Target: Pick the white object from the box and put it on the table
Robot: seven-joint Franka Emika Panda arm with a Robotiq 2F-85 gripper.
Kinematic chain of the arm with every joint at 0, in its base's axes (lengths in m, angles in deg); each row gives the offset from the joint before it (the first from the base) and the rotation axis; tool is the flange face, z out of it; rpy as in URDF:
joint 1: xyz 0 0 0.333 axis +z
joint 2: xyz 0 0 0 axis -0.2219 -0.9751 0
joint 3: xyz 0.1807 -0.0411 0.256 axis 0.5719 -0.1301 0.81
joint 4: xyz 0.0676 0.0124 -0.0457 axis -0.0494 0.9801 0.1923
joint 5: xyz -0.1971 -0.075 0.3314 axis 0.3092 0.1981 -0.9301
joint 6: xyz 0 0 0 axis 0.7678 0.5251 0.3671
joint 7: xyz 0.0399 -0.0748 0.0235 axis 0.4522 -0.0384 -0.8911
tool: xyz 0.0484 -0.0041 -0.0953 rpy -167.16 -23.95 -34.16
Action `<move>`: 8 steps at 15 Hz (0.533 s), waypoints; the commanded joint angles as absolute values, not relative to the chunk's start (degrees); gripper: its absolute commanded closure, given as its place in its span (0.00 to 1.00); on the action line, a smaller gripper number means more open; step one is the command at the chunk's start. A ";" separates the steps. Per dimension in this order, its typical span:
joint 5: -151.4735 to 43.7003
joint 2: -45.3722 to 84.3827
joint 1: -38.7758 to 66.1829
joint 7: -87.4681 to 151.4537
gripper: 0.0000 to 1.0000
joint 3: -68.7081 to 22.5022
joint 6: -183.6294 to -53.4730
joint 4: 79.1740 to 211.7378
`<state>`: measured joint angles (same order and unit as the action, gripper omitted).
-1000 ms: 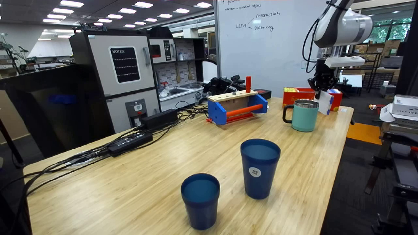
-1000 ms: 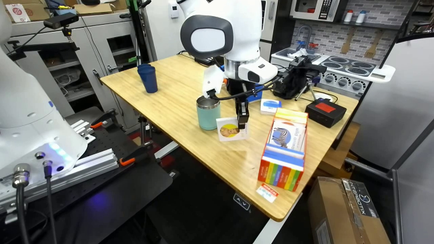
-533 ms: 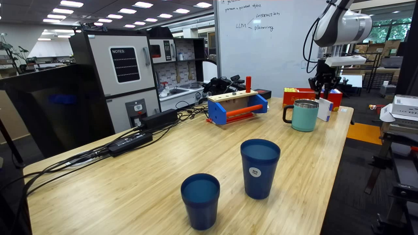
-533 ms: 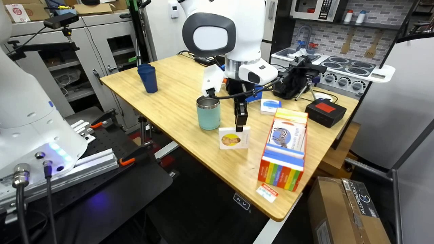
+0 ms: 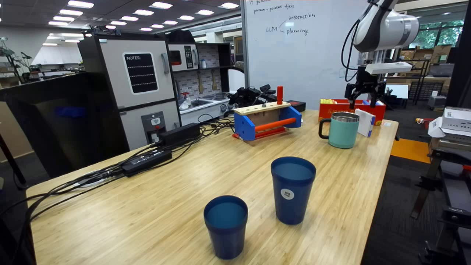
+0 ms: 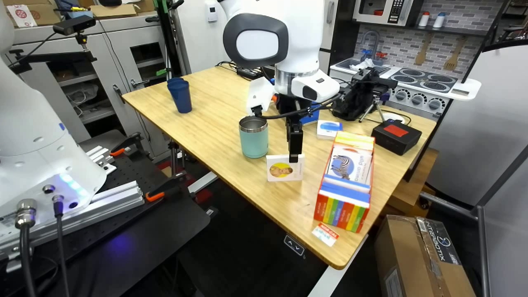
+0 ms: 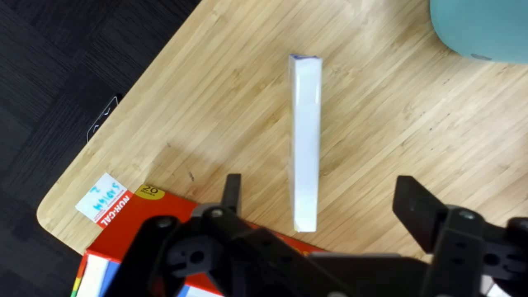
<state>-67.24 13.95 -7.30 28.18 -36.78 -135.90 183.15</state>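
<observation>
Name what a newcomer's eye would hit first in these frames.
Probably the black gripper, open over a thin white book that stands on edge on the table, between the teal mug and the red box by the table's corner. Then the larger blue cup and the smaller blue cup, up front in an exterior view, with the blue-sided frame and its orange bar farther back.

In an exterior view: lg navy cup (image 5: 293, 190), lower ctr-R; sm navy cup (image 5: 226, 226), btm ctr; teal mug (image 5: 343, 131) w/ handle, R of ctr; blue box (image 5: 270, 125) w/ orange bar, just above ctr; blk pwr brick (image 5: 146, 162), mid-L; whiteboard (image 5: 301, 62) w/ handwriting, top ctr-R. In an exterior view: blk box (image 6: 396, 138) w/ red label, mid-R; cardboard box (image 6: 416, 260), btm R.
</observation>
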 commanded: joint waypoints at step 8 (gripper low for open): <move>-60.74 16.79 -6.09 45.51 0.00 -45.07 -123.03 175.22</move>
